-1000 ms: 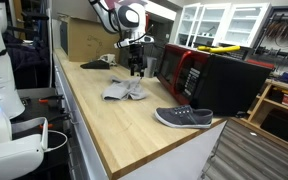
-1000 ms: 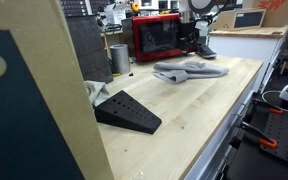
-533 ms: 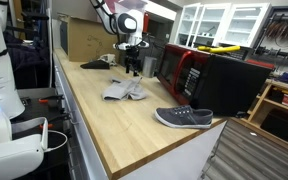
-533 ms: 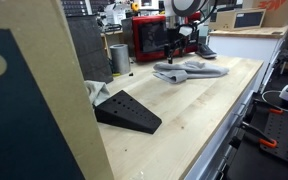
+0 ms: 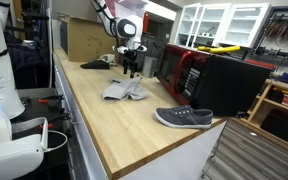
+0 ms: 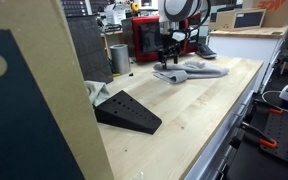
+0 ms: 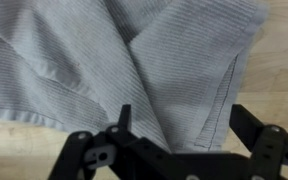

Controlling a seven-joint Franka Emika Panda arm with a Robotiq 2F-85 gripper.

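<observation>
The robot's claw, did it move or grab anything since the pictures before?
The gripper slid sideways above the grey cloth, to the left in both exterior views, and now hangs over the cloth's end. It grabbed nothing, and its jaws stayed open. The cloth, the shoe and the black wedge did not move.

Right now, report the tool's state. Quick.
Tool: open, holding nothing, poised over the cloth.
</observation>
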